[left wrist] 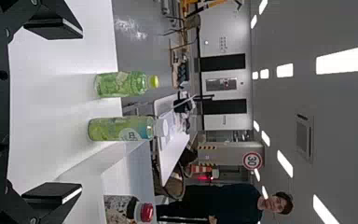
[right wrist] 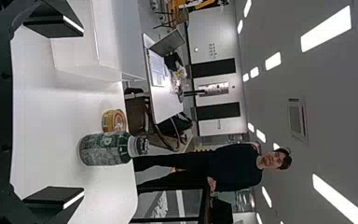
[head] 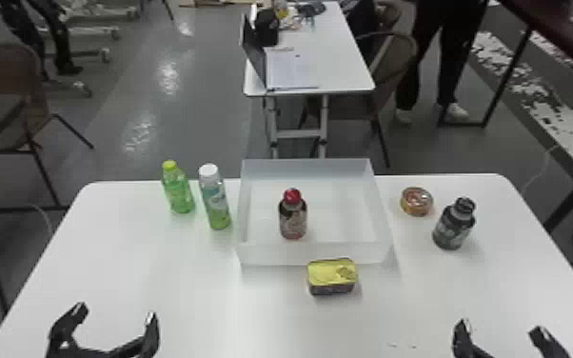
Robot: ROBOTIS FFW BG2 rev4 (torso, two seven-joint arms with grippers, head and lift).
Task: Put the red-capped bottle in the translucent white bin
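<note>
My left gripper [head: 116, 316] stands open near the table's front left, nothing between its fingers; the left wrist view also has this gripper [left wrist: 53, 112] with its fingers wide apart. My right gripper [head: 502, 328] is at the front right, open and holding nothing, and the right wrist view has that gripper [right wrist: 53, 116] too. The red-capped bottle [head: 293, 216] stands upright inside the translucent white bin [head: 316, 253], toward its left side, away from both grippers. In the left wrist view the red-capped bottle [left wrist: 121, 209] is near the edge, within the bin [left wrist: 133, 170].
Left of the bin stand a green bottle [head: 177, 190] and a white-capped bottle [head: 216, 200]. A yellow-topped tin [head: 331, 277] sits just before the bin's front wall. At the right are a round can [head: 416, 201] and a dark bottle [head: 454, 226] on the white table [head: 195, 304].
</note>
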